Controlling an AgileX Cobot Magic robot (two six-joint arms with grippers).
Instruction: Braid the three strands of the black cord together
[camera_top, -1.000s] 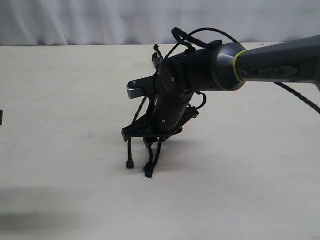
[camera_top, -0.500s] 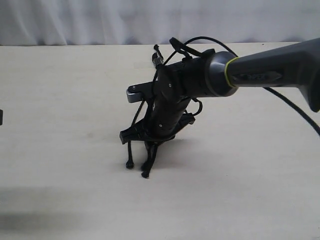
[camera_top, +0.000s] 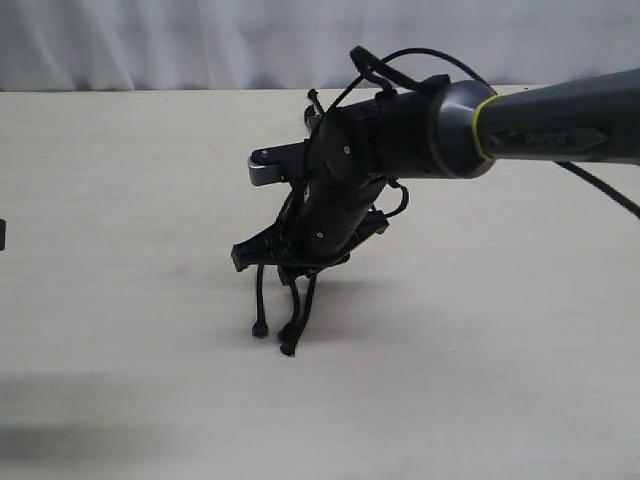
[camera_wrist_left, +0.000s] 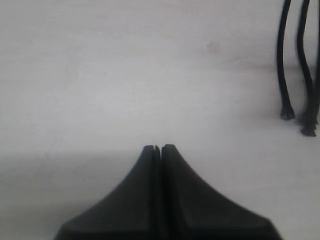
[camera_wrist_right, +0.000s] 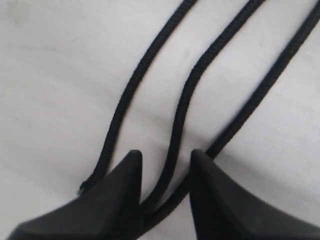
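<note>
The black cord lies on the pale table, its bound end (camera_top: 315, 105) at the far side. The three strands run toward the near side and end in small tips (camera_top: 260, 328) (camera_top: 288, 346). My right gripper (camera_top: 295, 272) points down over the strands, hiding their middle stretch. In the right wrist view the right gripper (camera_wrist_right: 165, 159) is open. The middle strand (camera_wrist_right: 192, 85) runs between its fingers, the left strand (camera_wrist_right: 135, 85) lies outside one finger, and the right strand (camera_wrist_right: 270, 85) passes under the other. My left gripper (camera_wrist_left: 159, 148) is shut on nothing, away from the strand tips (camera_wrist_left: 287, 114).
The right arm (camera_top: 540, 130) reaches in from the right, with its looping cable (camera_top: 420, 55) above the wrist. A grey metal clip-like part (camera_top: 262, 172) sticks out beside the cord. A white curtain (camera_top: 200, 40) hangs behind the table's far edge.
The right gripper has shifted slightly to the left over the strands, and two of the near strand tips have moved a little left with it. The left arm has not visibly moved.
</note>
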